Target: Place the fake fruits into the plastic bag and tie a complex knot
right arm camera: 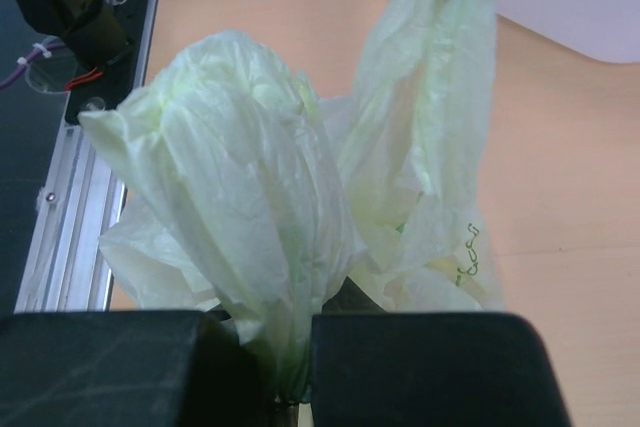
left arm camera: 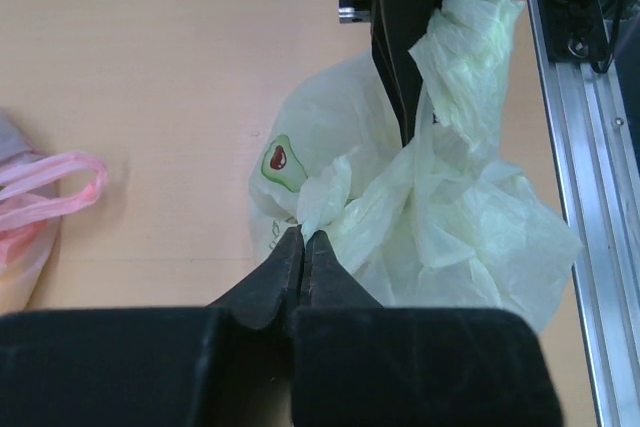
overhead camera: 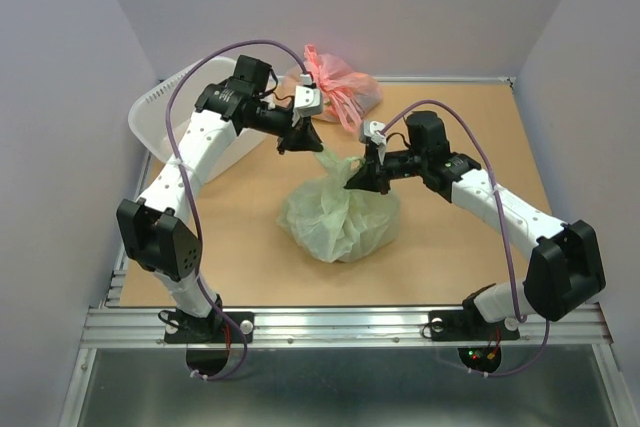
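The plastic bag is sitting bulging on the desk, just in front of the pink bag. The left end effector is pinching one handle strip shut, and the right end effector is clamping the other handle. The film is looking thin, light and slippery, so gripping the handles where they are bunched is probably the safest hold.

Left claw pinched shut; right claw likewise.

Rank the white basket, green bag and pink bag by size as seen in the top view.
1. white basket and green bag: alike; the left arm hides part of the basket, so unsure.
2. pink bag: smallest.
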`<action>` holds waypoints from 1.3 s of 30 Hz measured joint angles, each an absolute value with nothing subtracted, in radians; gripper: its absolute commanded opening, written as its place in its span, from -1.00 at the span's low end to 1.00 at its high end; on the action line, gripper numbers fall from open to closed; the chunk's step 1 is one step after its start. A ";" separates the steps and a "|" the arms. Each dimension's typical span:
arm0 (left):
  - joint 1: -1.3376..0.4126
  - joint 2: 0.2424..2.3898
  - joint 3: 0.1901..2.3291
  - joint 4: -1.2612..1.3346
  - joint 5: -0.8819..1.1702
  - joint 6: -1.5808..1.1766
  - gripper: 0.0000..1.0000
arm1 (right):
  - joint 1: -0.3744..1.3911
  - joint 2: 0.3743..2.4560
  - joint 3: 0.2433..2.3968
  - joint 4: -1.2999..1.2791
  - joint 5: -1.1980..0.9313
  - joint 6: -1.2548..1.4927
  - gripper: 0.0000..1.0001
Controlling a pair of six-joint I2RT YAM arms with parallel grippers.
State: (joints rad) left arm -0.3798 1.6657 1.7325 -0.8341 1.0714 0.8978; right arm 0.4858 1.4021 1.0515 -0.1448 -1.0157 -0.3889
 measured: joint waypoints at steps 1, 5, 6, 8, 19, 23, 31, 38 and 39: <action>-0.380 1.666 1.737 -0.853 1.069 0.909 -1.00 | 0.486 1.402 1.052 -0.146 -1.006 -0.389 -0.99; -0.379 1.663 1.741 -0.896 1.064 0.895 -1.00 | 0.486 1.415 1.053 -0.143 -0.945 -0.346 -0.99; -0.380 1.656 1.729 -0.870 1.061 0.857 -1.00 | 0.486 1.424 1.055 -0.141 -0.925 -0.317 -0.99; -0.386 1.625 1.687 -0.828 1.044 0.793 -1.00 | 0.486 1.446 1.060 -0.125 -0.884 -0.258 -0.99; -0.667 1.290 1.187 -0.368 0.733 0.214 -1.00 | 0.490 1.460 1.060 0.017 -0.714 0.094 -0.99; -0.746 1.274 1.076 -0.197 0.596 0.063 -1.00 | 0.504 1.460 1.057 0.035 -0.675 0.192 -0.99; -0.858 1.328 0.940 0.002 0.269 -0.056 -1.00 | 0.506 1.421 0.990 0.035 -0.587 0.288 -0.99; -0.879 1.390 0.928 0.027 0.063 -0.058 -1.00 | 0.506 1.366 0.944 0.026 -0.548 0.311 -0.99; -0.883 1.412 0.944 0.027 0.035 -0.058 -1.00 | 0.506 1.356 0.933 0.031 -0.548 0.315 -0.86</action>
State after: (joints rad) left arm -0.8833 1.4120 0.9436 0.0273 0.0345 -0.0578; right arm 0.5064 1.3560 0.9325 0.0307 -0.5484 0.3149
